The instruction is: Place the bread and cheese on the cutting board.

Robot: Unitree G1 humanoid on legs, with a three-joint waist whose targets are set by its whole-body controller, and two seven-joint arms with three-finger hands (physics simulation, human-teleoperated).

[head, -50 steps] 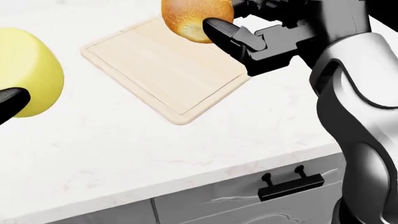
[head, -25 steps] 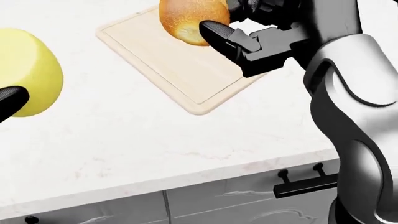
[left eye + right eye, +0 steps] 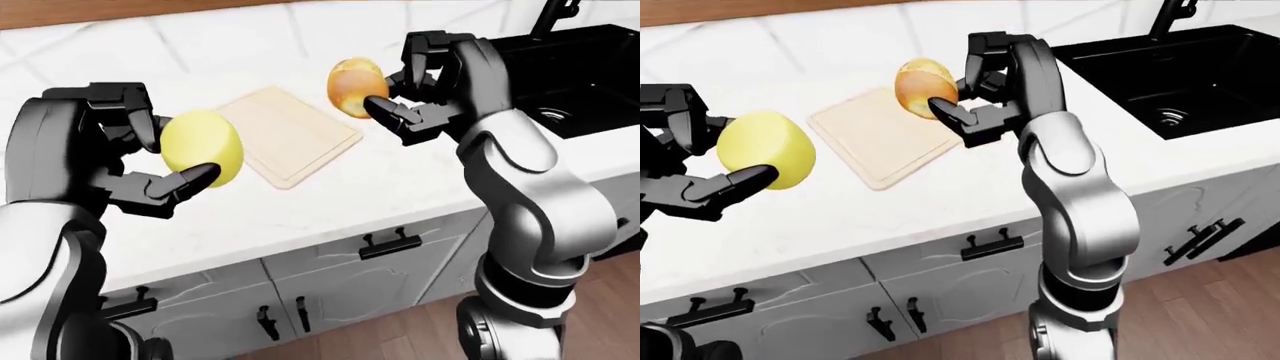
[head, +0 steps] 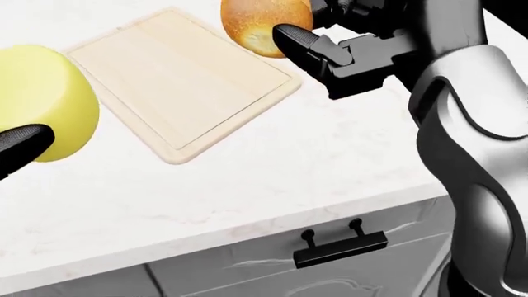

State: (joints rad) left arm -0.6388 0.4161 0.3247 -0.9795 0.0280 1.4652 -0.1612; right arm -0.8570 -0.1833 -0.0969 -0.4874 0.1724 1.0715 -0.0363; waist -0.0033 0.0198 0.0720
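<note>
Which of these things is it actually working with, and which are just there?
Part of the job: bread in right hand; cheese in left hand; cutting board, nothing on it.

Just there: black sink, faucet, cabinet handles.

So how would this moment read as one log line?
left hand: holds cheese | right hand: holds bread | cutting board: bare

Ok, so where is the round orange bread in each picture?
Left-eye view: the round golden-orange bread roll sits upper middle, held in the right hand.
Head view: top middle, cut by the top edge.
Right-eye view: upper left of middle.
Shared landmark: the pale wooden cutting board, just left of the bread in every view.
</note>
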